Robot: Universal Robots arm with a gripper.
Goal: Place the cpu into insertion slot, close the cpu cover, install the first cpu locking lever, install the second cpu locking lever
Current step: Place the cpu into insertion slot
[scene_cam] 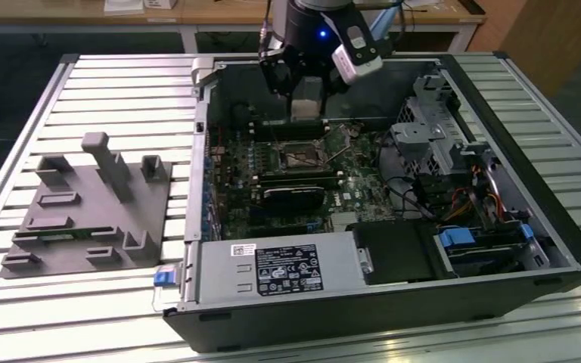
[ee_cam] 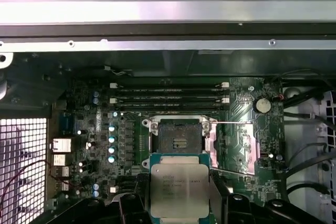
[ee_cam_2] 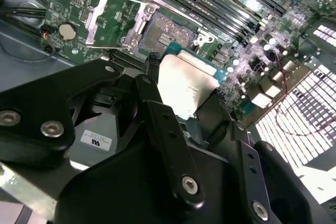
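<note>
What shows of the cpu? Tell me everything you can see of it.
The cpu is a flat square chip with a pale silvery metal top, faint print on it and a green edge around it. The pincer holds it, with black fingers on two opposite sides. It hangs face up over the board, beside the open slot and not yet in it. In the second wrist view its top glares bright.

Bright light glares white off the cpu [ee_cam_2: 186, 85] I hold and burns out the case's mesh grille [ee_cam_2: 296, 124] in the second wrist view; the case [scene_cam: 301, 318] interior lies dim.
</note>
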